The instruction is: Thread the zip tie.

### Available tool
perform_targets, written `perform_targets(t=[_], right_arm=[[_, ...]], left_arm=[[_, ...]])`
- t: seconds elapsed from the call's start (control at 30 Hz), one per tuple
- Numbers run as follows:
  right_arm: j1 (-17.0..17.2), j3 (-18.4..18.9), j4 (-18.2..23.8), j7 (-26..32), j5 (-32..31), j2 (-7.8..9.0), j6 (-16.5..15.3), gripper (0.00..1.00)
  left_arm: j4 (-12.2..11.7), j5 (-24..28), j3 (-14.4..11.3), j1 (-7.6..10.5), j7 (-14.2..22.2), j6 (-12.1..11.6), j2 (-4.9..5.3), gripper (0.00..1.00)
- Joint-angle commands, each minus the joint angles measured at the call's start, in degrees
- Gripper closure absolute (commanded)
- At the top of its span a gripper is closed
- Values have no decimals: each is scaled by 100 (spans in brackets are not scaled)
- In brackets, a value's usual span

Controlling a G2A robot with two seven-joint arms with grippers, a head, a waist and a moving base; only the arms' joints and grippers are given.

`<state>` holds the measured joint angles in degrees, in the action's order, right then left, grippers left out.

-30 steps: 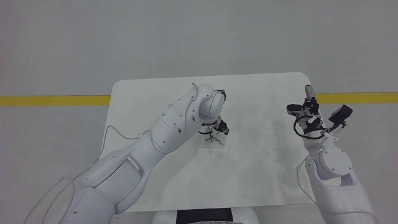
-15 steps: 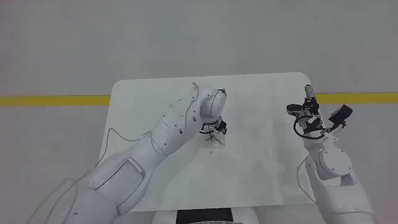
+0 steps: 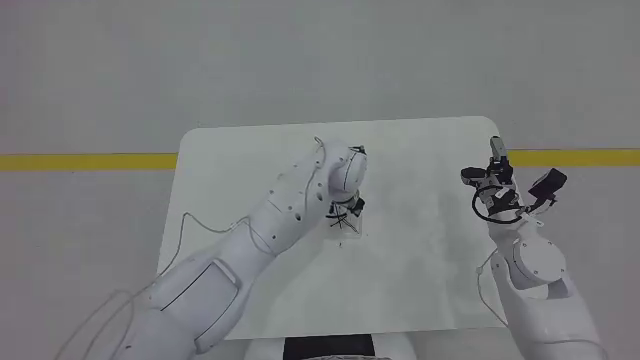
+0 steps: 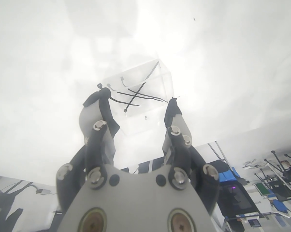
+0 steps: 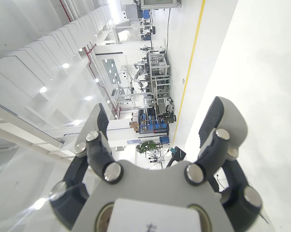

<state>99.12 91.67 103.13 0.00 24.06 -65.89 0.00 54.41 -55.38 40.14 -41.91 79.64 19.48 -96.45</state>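
Note:
Several thin black zip ties (image 4: 138,95) lie crossed inside a small clear box (image 4: 145,112) on the white table (image 3: 420,260). My left gripper (image 4: 138,97) hangs open just above the box, its black-taped fingertips (image 4: 103,95) spread to either side of it. From above, the zip ties (image 3: 345,222) and box (image 3: 350,230) sit under the left wrist near the table's middle. My right gripper (image 5: 160,112) stands open and empty at the table's right edge, pointing away toward the room; the top view shows the right gripper (image 3: 495,165) raised there.
The table's rounded right edge (image 3: 500,140) lies beside the right arm. A yellow floor line (image 3: 90,161) runs behind the table. Bare table surface spreads between the box and the right arm.
The left arm has shifted slightly to the right over the box. The right arm has not moved.

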Motion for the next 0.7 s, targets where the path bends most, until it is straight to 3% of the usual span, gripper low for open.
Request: perform_targets(t=[0.0,0.33,0.67], right_arm=[[0,0,0,0,0,0,0,0],[0,0,0,0,0,0,0,0],[0,0,0,0,0,0,0,0]], left_arm=[[-25,-97,3,-27,0,0,-34,53],[-242,-359,10,-29,0,0,-196,54],[-97,-424,62,-19,0,0,-283,55]])
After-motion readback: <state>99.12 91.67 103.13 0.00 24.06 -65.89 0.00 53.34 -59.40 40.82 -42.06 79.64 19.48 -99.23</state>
